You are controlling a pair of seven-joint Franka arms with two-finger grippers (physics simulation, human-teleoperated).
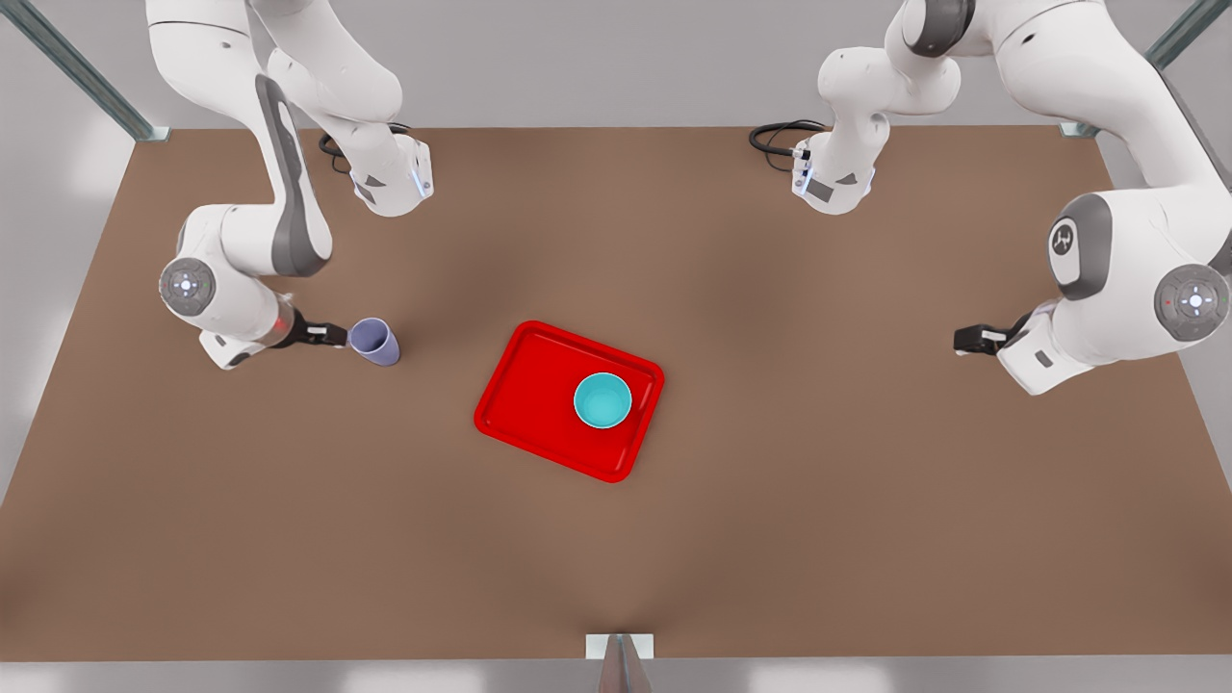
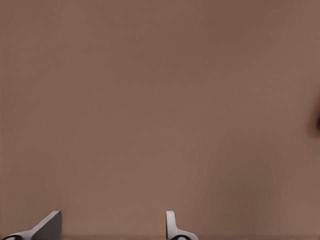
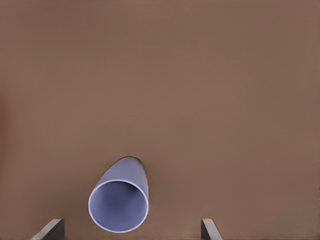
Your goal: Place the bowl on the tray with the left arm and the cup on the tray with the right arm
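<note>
Bowl [image 1: 603, 400] sits upright inside the tray [image 1: 525, 390], toward the front view's right side. Tray lies mid-table [image 1: 770, 539]. Cup [image 1: 374, 341] stands on the table off the tray, on the front view's left. Your right gripper [image 1: 339, 335] is right at the cup; in the right wrist view its fingers [image 3: 51, 229] are spread wide, cup [image 3: 120, 197] between them, not clamped. Left gripper [image 1: 961, 340] hangs over bare table on the front view's right, well apart from the tray, fingers [image 2: 47, 226] parted, empty.
</note>
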